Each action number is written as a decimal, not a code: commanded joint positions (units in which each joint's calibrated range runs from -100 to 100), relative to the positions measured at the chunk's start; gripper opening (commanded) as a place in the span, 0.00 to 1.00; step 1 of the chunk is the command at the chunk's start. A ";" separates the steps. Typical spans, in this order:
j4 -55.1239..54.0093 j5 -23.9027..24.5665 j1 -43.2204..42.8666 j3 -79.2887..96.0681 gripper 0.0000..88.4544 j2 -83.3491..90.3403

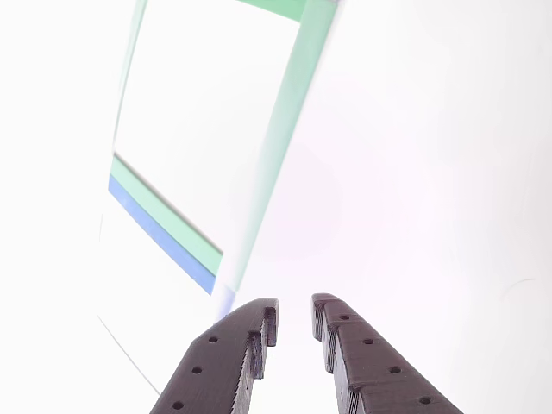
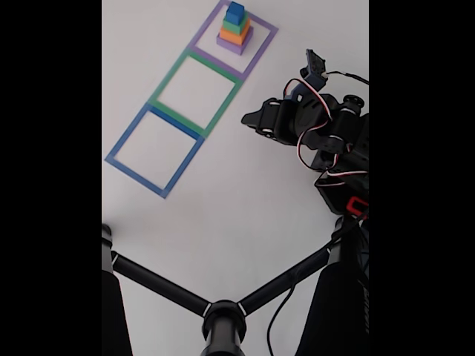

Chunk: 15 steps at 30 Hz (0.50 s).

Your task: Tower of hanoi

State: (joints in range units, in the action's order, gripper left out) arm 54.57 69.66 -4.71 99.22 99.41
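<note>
Inside the purple outline (image 2: 263, 28), 4 blocks (image 2: 235, 29) form 1 stack; fingers (image 1: 295, 323) slightly parted, empty.

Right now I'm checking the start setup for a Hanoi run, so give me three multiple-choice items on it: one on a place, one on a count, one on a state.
1. Where does the tower of hanoi stand in the fixed view?
A. in the purple outline
B. in the green outline
C. in the blue outline

2. How many blocks are stacked?
A. two
B. three
C. four

3. How is the hand?
A. shut on the blue cube
B. open, holding nothing
C. shut on the purple slab

Answers:
1 A: the stack sits inside the purple outline, the farthest square.
2 C: blue cube, green, orange and purple slab, one on another.
3 B: in the other view a bare gap separates the fingers.
</note>
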 commanded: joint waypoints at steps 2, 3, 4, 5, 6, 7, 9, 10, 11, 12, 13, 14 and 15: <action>-0.57 -0.93 0.39 0.33 0.00 0.51; -0.57 -0.93 0.39 0.33 0.00 0.51; -0.57 -0.93 0.39 0.33 0.00 0.51; -0.57 -0.93 0.39 0.33 0.00 0.51; -0.57 -0.93 0.39 0.33 0.00 0.51; -0.57 -0.93 0.39 0.33 0.00 0.51; -0.57 -0.93 0.39 0.33 0.00 0.51; -0.57 -0.93 0.39 0.33 0.00 0.51; -0.57 -0.93 0.39 0.33 0.00 0.51; -0.57 -0.93 0.39 0.33 0.00 0.51; -0.57 -0.93 0.39 0.33 0.00 0.51; -0.57 -0.93 0.39 0.33 0.00 0.51; -0.57 -0.42 0.49 0.33 0.00 0.51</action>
State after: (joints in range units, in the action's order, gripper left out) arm 54.57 69.66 -4.71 99.22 99.41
